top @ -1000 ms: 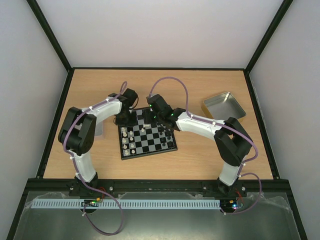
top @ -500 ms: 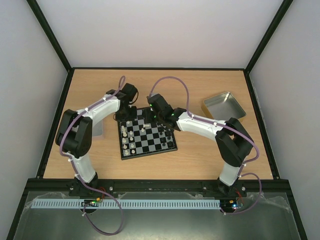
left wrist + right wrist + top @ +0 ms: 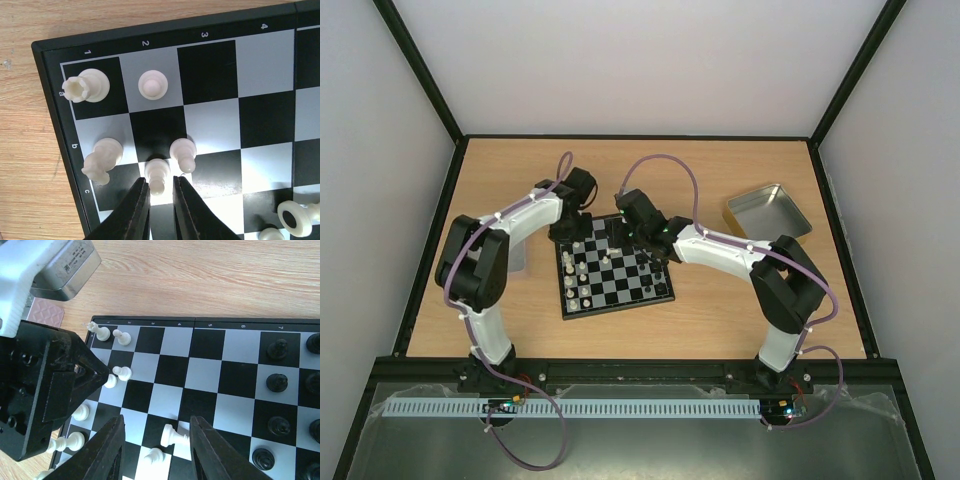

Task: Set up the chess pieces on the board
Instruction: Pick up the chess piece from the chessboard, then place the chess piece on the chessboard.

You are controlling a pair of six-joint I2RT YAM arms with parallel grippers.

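Observation:
The board (image 3: 617,310) lies mid-table, with its rim also showing in the left wrist view (image 3: 50,100) and the right wrist view (image 3: 240,320). My left gripper (image 3: 570,230) is at the board's far left corner. In its wrist view, the gripper (image 3: 160,181) straddles a standing white pawn (image 3: 156,172) with its jaws narrowly apart and a small gap at the right finger. A white rook (image 3: 87,86), a knight (image 3: 101,160) and two other pawns stand near it. My right gripper (image 3: 157,420) is open above a fallen white piece (image 3: 172,435). Black pieces (image 3: 276,382) stand at the right.
An open silver tin (image 3: 768,210) lies at the right of the table. A pale pinkish tray sits to the left of the board. My left gripper's black body (image 3: 45,390) is close to the right fingers.
My left gripper drew back from the board's corner a little, then came in again over the white pawn. The right arm has barely moved.

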